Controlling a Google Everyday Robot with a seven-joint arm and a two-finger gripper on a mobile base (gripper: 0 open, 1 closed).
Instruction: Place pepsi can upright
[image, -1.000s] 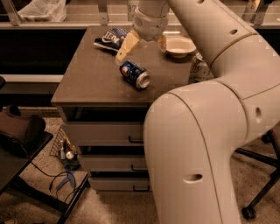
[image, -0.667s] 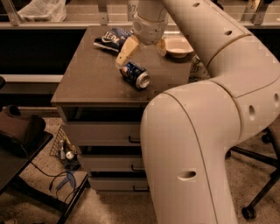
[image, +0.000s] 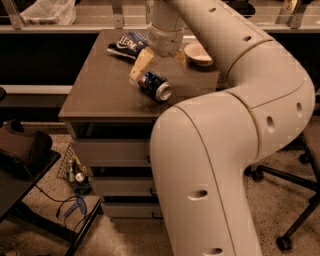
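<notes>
The pepsi can (image: 155, 86), dark blue with a silver end, lies on its side on the brown cabinet top (image: 100, 85), its silver end facing the front right. My gripper (image: 159, 70) hangs just above and behind the can, open. One beige finger (image: 140, 64) reaches down to the can's left rear end. The other finger (image: 180, 58) shows behind on the right. The can is not held.
A blue chip bag (image: 127, 45) lies at the back of the top. A pale bowl (image: 198, 53) sits at the back right. My large white arm covers the right front. Drawers (image: 110, 152) are below. An office chair base (image: 295, 175) stands at the right.
The gripper has come down and slightly left, closer to the can. The can has not moved.
</notes>
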